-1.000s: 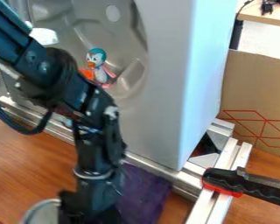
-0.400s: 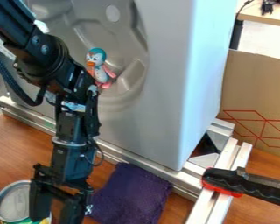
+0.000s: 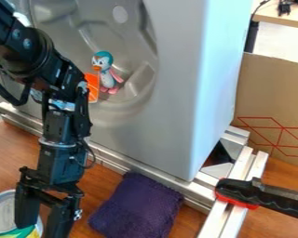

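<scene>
The black gripper (image 3: 44,227) hangs at the lower left, pointing down, with its two fingers spread open and nothing visible between them. Its left finger overlaps the right part of a metal can (image 3: 1,214) with a green and yellow label; whether they touch I cannot tell. A folded purple cloth (image 3: 138,205) lies on the wooden table to the gripper's right. Higher up, a penguin toy (image 3: 106,78) with a blue-green head sits in the grey moulded basin, beside an orange object (image 3: 92,88) partly covered by the arm.
A large grey basin unit (image 3: 170,93) stands behind, with metal rails (image 3: 139,166) along its foot. At the right, a black and red handled tool (image 3: 239,192) lies across the rails, and a cardboard sheet (image 3: 269,88) stands behind it.
The arm and gripper have moved left and up from the lower middle, first uncovering the purple cloth. The orange object shows more fully beside the penguin.
</scene>
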